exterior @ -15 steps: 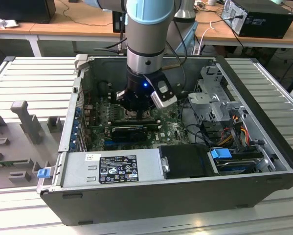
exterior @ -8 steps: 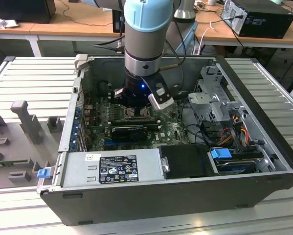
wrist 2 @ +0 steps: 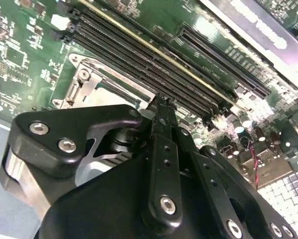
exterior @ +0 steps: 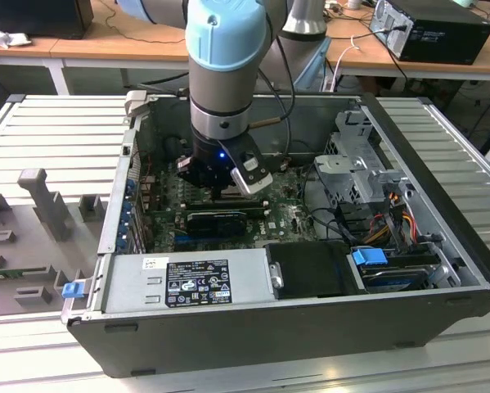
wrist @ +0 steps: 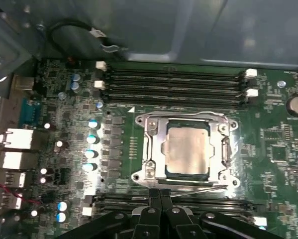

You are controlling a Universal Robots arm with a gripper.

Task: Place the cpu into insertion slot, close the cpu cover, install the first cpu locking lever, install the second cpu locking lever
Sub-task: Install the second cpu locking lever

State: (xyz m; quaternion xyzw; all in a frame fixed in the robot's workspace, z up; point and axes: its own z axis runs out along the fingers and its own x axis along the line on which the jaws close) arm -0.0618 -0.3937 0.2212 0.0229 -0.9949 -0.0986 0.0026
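Note:
In the first wrist view the cpu (wrist: pixel 186 150) lies flat in the insertion slot (wrist: pixel 187 123), its pale metal top showing through the window of the cpu cover (wrist: pixel 156 149), which is folded down over it. A thin metal locking lever (wrist: pixel 201 188) runs along the socket's edge nearest my gripper (wrist: pixel 158 193). The two black fingers are pressed together, with their tips at the lever's end. Whether they pinch it I cannot tell. The second wrist view has the gripper (wrist 2: pixel 161 103) just beside the socket's metal corner (wrist 2: pixel 86 79). In the exterior view the gripper (exterior: pixel 220 193) is low over the motherboard.
Long black memory slots (wrist: pixel 173 84) run beside the socket, and more lie under the fingers. The grey computer case wall (exterior: pixel 375 139), drive cage (exterior: pixel 355 164), cables, a black card (exterior: pixel 220 219) and the power supply (exterior: pixel 187 280) hem in the arm.

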